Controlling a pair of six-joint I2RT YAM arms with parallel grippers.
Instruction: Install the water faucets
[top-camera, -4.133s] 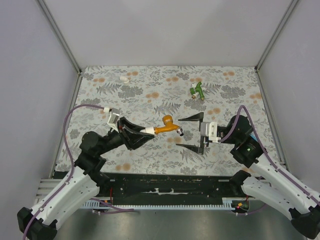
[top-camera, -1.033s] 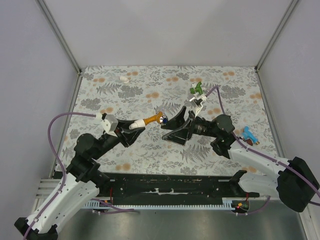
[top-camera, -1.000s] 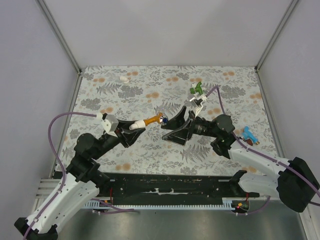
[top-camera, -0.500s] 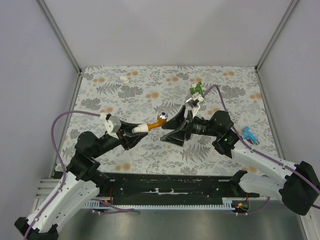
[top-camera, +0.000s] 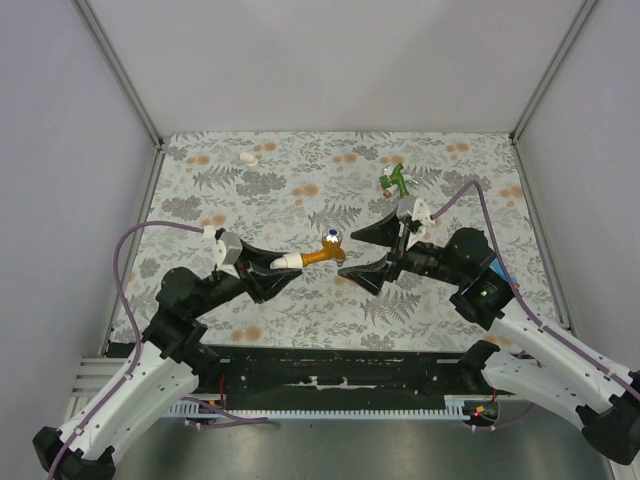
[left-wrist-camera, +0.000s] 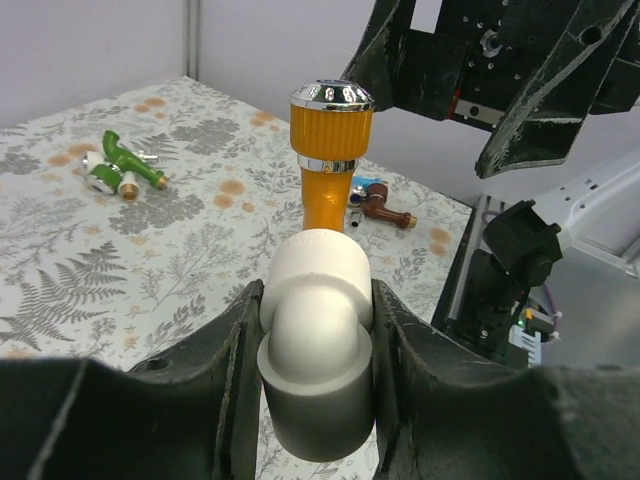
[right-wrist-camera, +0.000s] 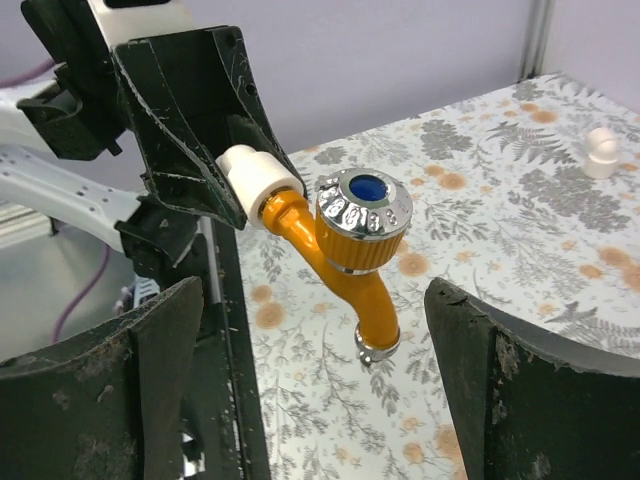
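Observation:
The orange water faucet (top-camera: 320, 255) hangs above the table, with a chrome knob with a blue cap on top. A white elbow fitting (top-camera: 288, 262) sits on its rear end, and my left gripper (top-camera: 281, 266) is shut on that fitting. The left wrist view shows the fitting (left-wrist-camera: 315, 330) pinched between both fingers, the faucet (left-wrist-camera: 330, 150) pointing away. My right gripper (top-camera: 352, 255) faces the spout, open wide. In the right wrist view the faucet (right-wrist-camera: 345, 275) hangs between the spread fingers (right-wrist-camera: 150, 350) of my right gripper (right-wrist-camera: 315, 290), touching neither. A green faucet (top-camera: 395, 182) lies at the back right.
A small separate white fitting (top-camera: 248, 157) lies at the back left, also seen as a white fitting (right-wrist-camera: 602, 150) in the right wrist view. A dark red faucet (left-wrist-camera: 382, 205) lies on the patterned table (top-camera: 300, 190) behind the right arm. Grey walls enclose the table.
My right arm has drawn back to the right and its open fingers have turned. My left gripper has carried the orange faucet slightly right and toward the near edge, still shut on the fitting.

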